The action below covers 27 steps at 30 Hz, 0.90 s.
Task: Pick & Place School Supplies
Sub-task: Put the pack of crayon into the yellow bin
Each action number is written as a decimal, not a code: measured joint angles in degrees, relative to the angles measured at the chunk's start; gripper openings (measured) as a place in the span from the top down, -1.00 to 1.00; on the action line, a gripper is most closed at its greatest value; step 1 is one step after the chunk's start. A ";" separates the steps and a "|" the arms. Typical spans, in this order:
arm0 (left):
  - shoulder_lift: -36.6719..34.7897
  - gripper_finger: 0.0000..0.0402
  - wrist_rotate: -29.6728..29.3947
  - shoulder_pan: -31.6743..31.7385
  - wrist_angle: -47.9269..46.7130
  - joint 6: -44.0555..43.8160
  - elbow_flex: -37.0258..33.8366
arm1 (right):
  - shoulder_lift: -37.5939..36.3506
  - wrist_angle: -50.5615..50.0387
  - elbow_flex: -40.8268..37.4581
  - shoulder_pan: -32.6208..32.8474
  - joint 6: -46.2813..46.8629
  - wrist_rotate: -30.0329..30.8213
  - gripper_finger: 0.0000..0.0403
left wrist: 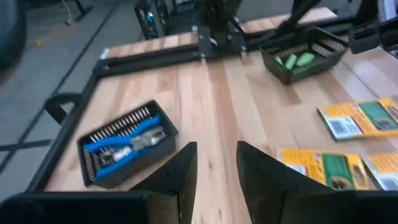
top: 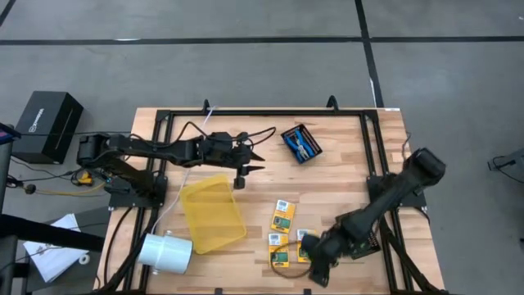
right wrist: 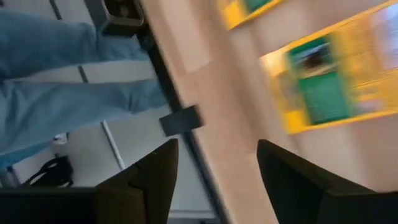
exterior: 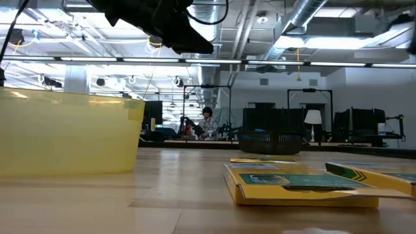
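Observation:
Three yellow-and-green crayon boxes [top: 283,215] [top: 278,248] [top: 307,243] lie flat on the wood right of centre. Blue-handled scissor-like tools [left wrist: 124,144] lie in a black mesh tray [top: 301,143] at the far side. Green sticks [left wrist: 297,60] lie in a second mesh tray [left wrist: 305,53]. My left gripper [top: 258,161] hangs open above the table's middle, holding nothing, with the scissors tray beyond it. My right gripper [top: 318,269] is open and points down over bare wood at the near edge, beside the nearest box [right wrist: 323,81].
A flat yellow tray [top: 213,213] lies left of the boxes, with a white cylinder [top: 168,250] at its near left corner. A black frame [top: 270,113] rims the table. A person's legs in blue jeans [right wrist: 62,93] stand beyond the near edge.

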 joint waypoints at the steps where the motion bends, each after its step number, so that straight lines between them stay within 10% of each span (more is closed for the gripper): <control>1: -0.38 0.47 0.47 -0.09 -0.47 0.00 -0.32 | 1.88 1.49 0.49 0.76 1.29 -0.03 -0.06; 11: -0.52 0.48 4.14 -0.09 -0.51 1.74 -0.31 | 13.91 2.63 2.48 1.17 5.34 -1.48 -0.12; 27: -0.47 0.48 4.40 -0.09 0.17 1.74 -0.27 | 5.93 2.03 4.51 -2.51 8.12 -1.58 -0.11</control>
